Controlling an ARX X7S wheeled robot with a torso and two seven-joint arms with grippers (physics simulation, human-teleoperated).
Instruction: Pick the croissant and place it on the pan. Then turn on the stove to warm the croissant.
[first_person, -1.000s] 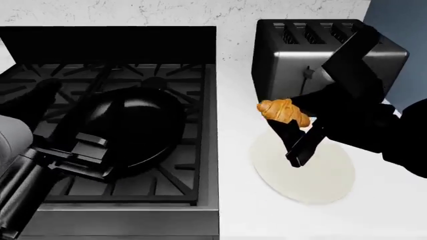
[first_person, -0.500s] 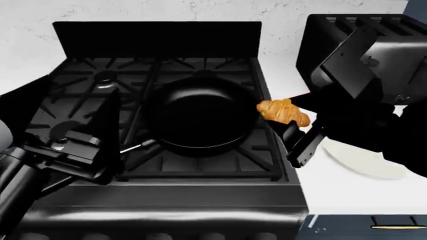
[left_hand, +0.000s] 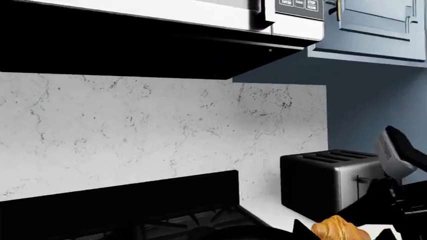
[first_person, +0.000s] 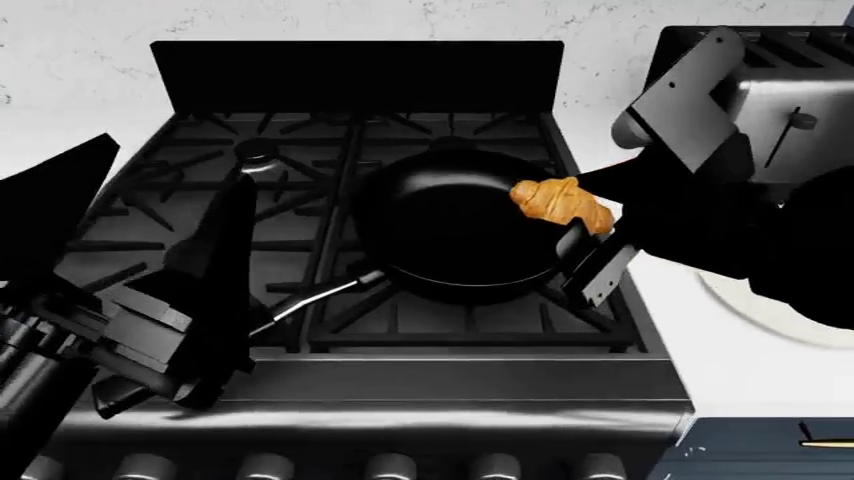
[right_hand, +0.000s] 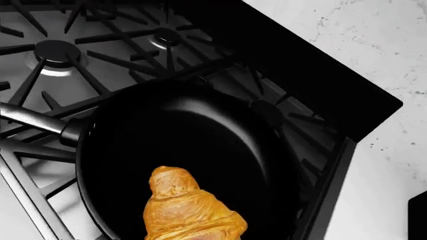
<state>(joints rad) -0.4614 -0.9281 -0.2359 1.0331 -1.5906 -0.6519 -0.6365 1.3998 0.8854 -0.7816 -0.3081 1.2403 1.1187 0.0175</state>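
My right gripper (first_person: 585, 235) is shut on the golden-brown croissant (first_person: 562, 205) and holds it above the right rim of the round black pan (first_person: 447, 225). In the right wrist view the croissant (right_hand: 187, 207) hangs over the pan's inside (right_hand: 193, 140). The pan sits on the black stove (first_person: 360, 200), its long handle (first_person: 314, 298) pointing to the front left. The stove's front knobs (first_person: 387, 466) show at the bottom edge. My left gripper (first_person: 200, 290) hovers over the stove's front left, fingers spread and empty. The croissant also shows in the left wrist view (left_hand: 339, 230).
A steel-and-black toaster (first_person: 787, 95) stands on the white counter right of the stove, also in the left wrist view (left_hand: 323, 182). A flat white plate (first_person: 781, 315) lies behind my right arm. A marble backsplash (left_hand: 133, 130) and a range hood (left_hand: 133, 45) are behind and above.
The view has shifted so the stove and pan sit further right in the picture. My right gripper with the croissant has gone from beside the pan's rim to over it.
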